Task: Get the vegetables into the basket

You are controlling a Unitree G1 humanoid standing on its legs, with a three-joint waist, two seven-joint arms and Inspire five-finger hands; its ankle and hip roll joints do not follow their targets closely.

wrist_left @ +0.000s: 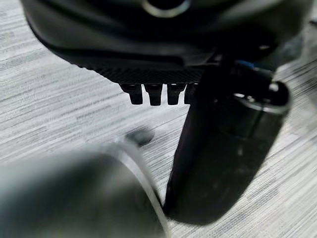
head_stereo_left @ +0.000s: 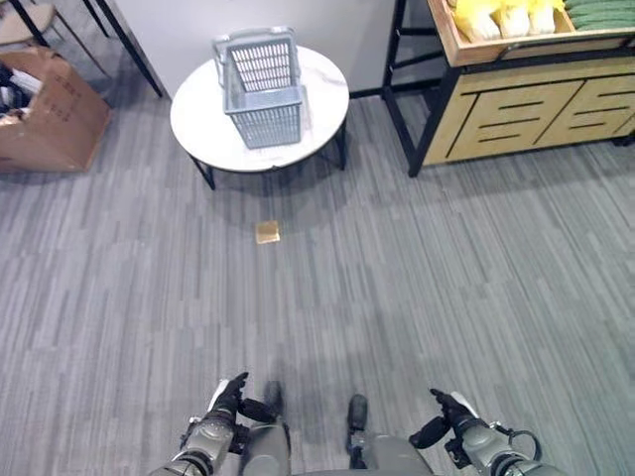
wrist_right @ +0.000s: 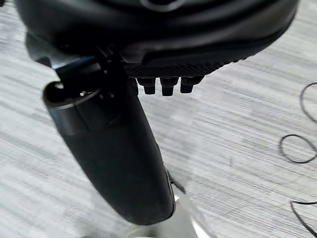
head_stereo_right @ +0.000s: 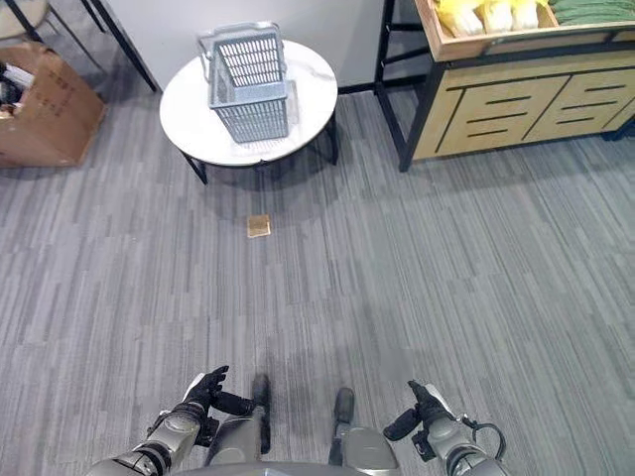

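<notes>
Basket (head_stereo_left: 262, 86) on round table (head_stereo_left: 198, 124); hands apparently low, empty

Two silver-grey metal arms. Dark, many-fingered left hand (head_stereo_left: 230, 399) and right hand (head_stereo_left: 448, 412), each with ribbed black palm casing. Thick black cylindrical thumb on each.

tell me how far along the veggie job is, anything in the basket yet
Nothing looks done: the grey basket on the round white table appears empty. Nothing is in hand either; the left robot hand and right robot hand hang low over the carpet with relaxed fingers. All of it is left: the yellow and green produce sits in the wooden shelf crate to the right.
</notes>
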